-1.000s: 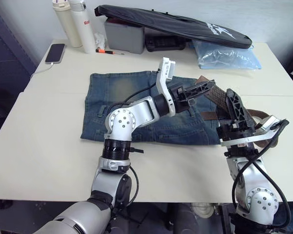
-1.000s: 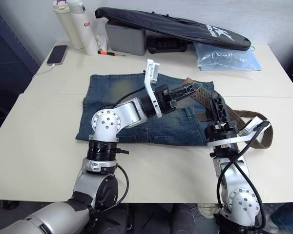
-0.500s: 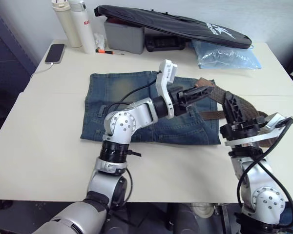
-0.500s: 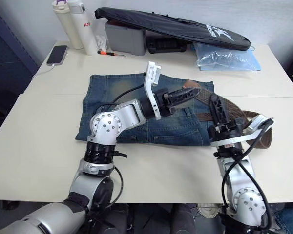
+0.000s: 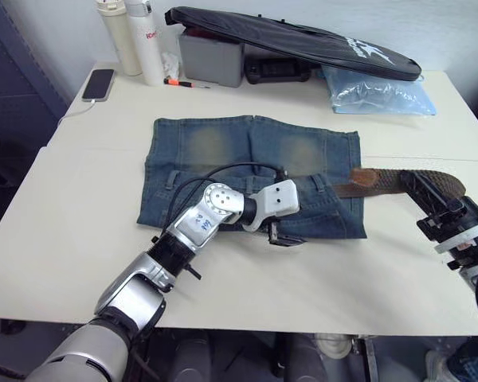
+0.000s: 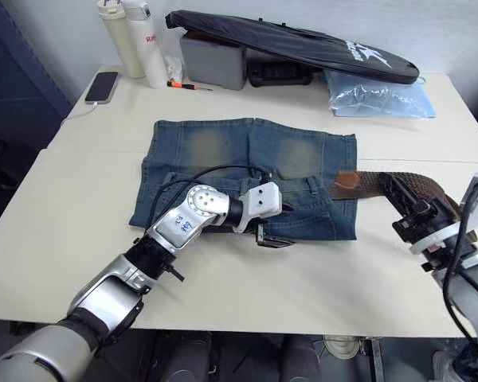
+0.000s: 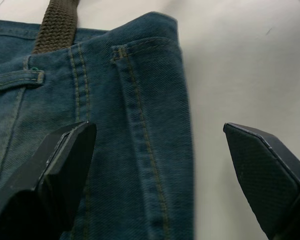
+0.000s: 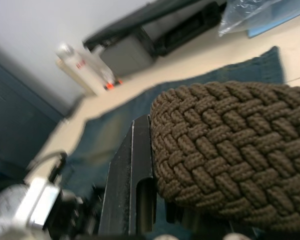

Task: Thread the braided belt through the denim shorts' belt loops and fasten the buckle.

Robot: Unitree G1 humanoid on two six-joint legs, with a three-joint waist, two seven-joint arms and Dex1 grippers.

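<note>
- Since the earlier frames the left gripper (image 5: 285, 238) has come down from above the denim shorts (image 5: 223, 155) to their near edge, and the right gripper (image 6: 412, 211) has swung out toward 3 o'clock.
- The left gripper is wide open and empty, one finger over the denim, one over the bare counter (image 5: 80, 223).
- The right gripper is closed on the braided belt (image 6: 374, 181), well right of the shorts.
- The belt's long axis runs from 3 to 9 o'clock; its free tip rests on the shorts' right edge, at about 1 o'clock from the left gripper, which is the farther one.
- I cannot make out the buckle, and the belt loops are hard to tell apart.
</note>
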